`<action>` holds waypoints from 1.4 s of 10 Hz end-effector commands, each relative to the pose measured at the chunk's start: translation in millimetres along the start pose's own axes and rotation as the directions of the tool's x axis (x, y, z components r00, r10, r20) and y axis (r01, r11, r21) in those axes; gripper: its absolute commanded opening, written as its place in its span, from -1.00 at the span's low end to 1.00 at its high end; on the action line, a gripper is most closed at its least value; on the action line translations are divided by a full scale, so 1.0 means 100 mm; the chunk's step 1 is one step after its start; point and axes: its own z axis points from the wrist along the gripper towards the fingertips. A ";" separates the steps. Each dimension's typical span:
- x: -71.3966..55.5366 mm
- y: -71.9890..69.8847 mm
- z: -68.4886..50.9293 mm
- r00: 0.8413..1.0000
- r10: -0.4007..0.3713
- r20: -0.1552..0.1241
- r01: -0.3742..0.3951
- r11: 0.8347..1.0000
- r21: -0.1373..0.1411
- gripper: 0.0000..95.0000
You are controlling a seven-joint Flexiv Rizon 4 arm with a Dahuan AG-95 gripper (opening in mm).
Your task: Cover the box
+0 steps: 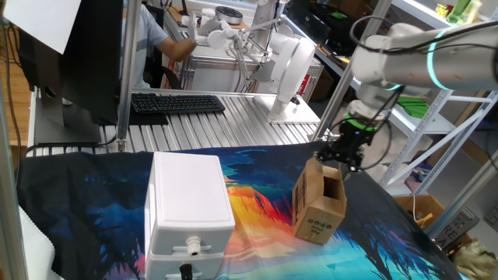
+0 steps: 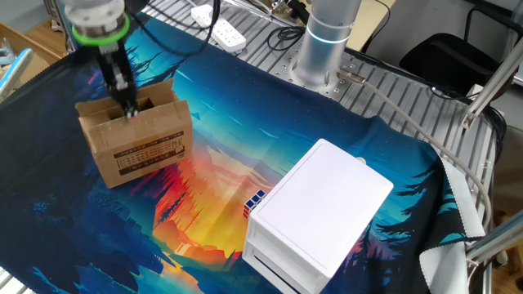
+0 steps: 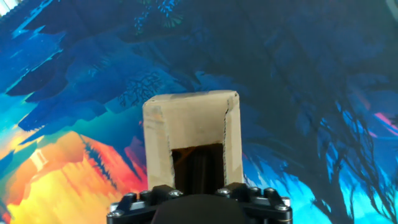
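Note:
The box (image 1: 319, 211) is a small brown carton standing on the colourful cloth, its top open and its flaps raised. The other fixed view shows the box (image 2: 139, 140) with black print on its side. My gripper (image 1: 341, 159) hangs over the box's far top edge, and its dark fingers look spread apart with nothing between them. In the other fixed view the gripper (image 2: 127, 104) hangs above the open top. In the hand view the box (image 3: 189, 124) is straight below, with the hand's black housing (image 3: 199, 202) along the bottom edge and no fingertips showing.
A large white plastic case (image 1: 189, 206) with a front connector stands left of the carton, and a small coloured cube (image 2: 254, 202) lies against it. The arm's base (image 2: 323, 41) stands on the slatted metal table behind the cloth, along with a keyboard (image 1: 177, 103).

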 end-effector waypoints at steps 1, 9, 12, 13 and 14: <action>0.00 0.04 0.07 1.000 0.000 0.005 0.000 1.000 0.001 0.60; -0.02 0.10 0.17 1.000 -0.030 -0.009 0.030 1.000 -0.005 -0.20; -0.02 0.10 0.17 1.000 -0.025 -0.007 0.025 1.000 -0.006 -0.20; -0.02 0.10 0.17 1.000 -0.020 -0.007 0.020 1.000 -0.006 0.20; -0.02 0.10 0.17 0.999 -0.042 -0.001 0.042 0.999 0.010 0.20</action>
